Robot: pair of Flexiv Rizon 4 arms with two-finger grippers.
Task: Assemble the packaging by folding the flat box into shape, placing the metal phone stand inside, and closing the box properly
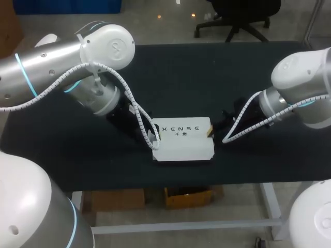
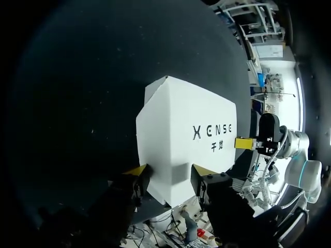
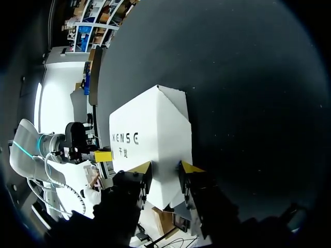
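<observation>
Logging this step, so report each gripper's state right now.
Left gripper: closed on one end of the white box.
Right gripper: closed on the white box's opposite end.

I am in a robotics lab: my left arm (image 1: pixel 62 62) and right arm (image 1: pixel 302 82) hang over a black-topped worktable (image 1: pixel 207 67).
</observation>
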